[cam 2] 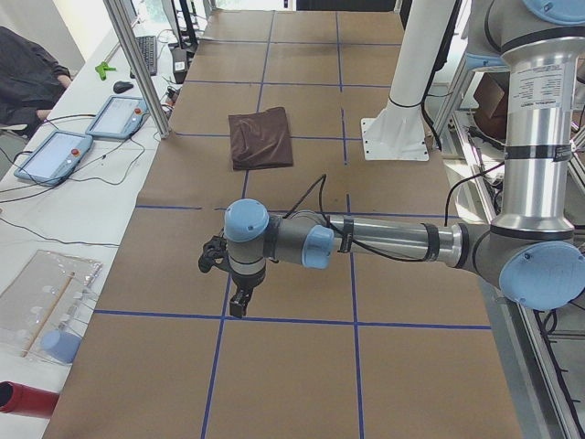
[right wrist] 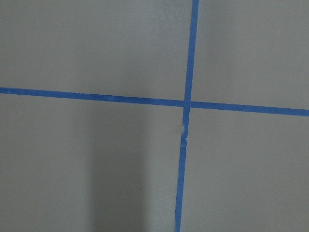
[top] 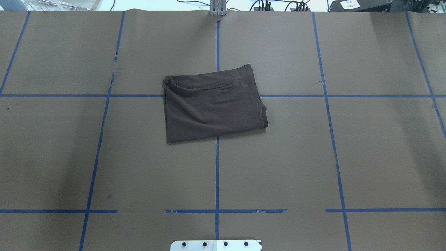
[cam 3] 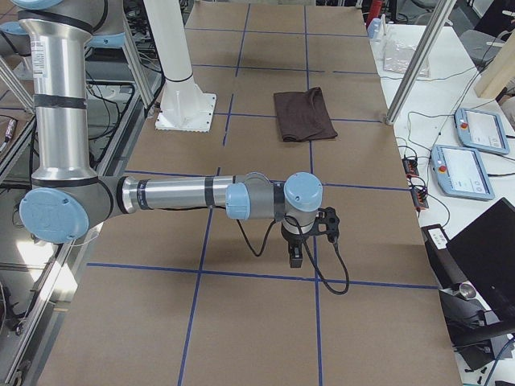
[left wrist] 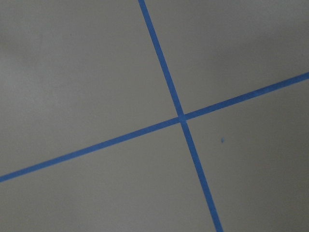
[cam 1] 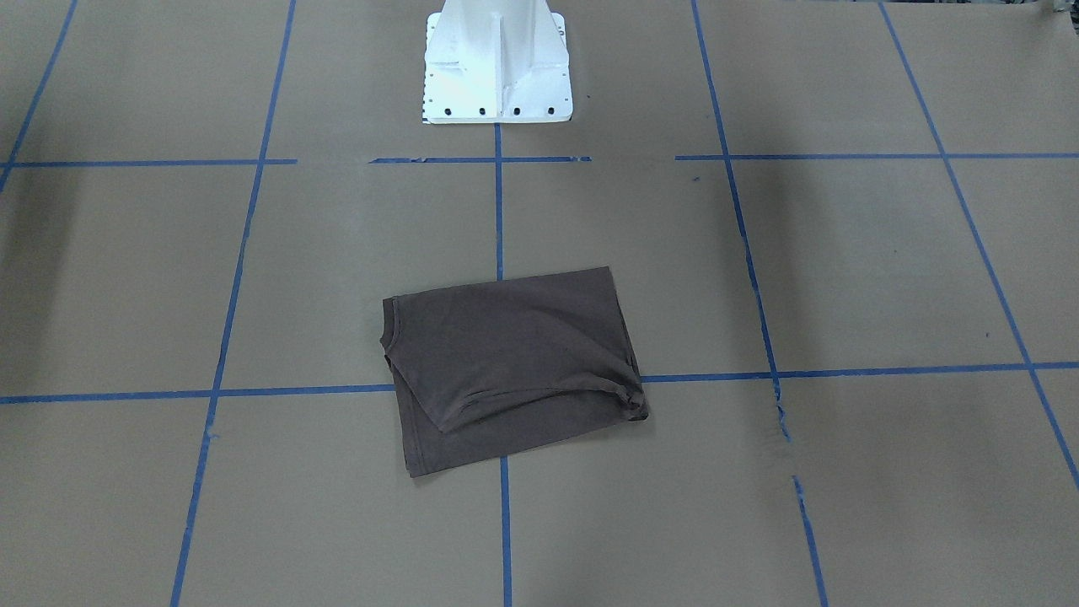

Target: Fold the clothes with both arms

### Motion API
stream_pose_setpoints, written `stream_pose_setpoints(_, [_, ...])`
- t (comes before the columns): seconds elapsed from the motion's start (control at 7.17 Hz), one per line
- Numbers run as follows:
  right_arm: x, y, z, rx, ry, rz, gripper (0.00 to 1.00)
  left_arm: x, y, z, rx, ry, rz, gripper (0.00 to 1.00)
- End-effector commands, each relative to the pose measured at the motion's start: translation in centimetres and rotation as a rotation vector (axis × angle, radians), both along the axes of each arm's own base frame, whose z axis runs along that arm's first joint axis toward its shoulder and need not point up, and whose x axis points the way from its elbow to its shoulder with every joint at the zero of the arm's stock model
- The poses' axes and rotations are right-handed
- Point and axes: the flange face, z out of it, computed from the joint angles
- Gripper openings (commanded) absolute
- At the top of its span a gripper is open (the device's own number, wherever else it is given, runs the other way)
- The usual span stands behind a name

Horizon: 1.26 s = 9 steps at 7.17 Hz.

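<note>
Surface (top: 383, 157): flat brown paper, gridded with blue tape (top: 217, 174). The tape row nearest the robot has gaps either side of the centre line. There's a wrinkled patch (cam 1: 780, 413) with ragged tape on one lengthwise line. Dark brown T-shirt (top: 212, 108) lies folded into a rough rectangle over the crossing of the centre line and a cross line, one corner bunched. White pedestal base plate (cam 1: 497, 84) sits at the centre line's end, well apart from the shirt.

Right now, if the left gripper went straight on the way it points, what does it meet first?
The left gripper points down, so likely the brown-paper table cover, near a blue tape crossing. Nothing shows between; the dark brown T-shirt lies well off that line. Height unclear.
</note>
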Motion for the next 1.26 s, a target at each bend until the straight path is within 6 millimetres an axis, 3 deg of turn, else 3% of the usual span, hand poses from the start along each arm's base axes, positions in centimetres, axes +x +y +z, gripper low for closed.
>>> stream_pose_setpoints(0.0, [0.0,1.6,2.2,-0.045,0.002,-0.004,1.0,0.0,0.7,0.3,-0.035,0.014,0.002,1.0])
stream_pose_setpoints(0.14, [0.5,3.8,4.2,-0.069,0.007,-0.005,1.0,0.0,0.7,0.5,-0.035,0.012,0.005,1.0])
stream_pose_setpoints(0.28, [1.0,4.7,4.8,-0.074,0.003,0.003,1.0,0.0,0.7,0.6,-0.036,0.012,0.005,1.0])
stream_pose_setpoints(1.12, [2.2,4.4,4.3,-0.069,-0.021,0.037,1.0,0.0,0.7,0.9,-0.041,0.002,0.004,1.0])
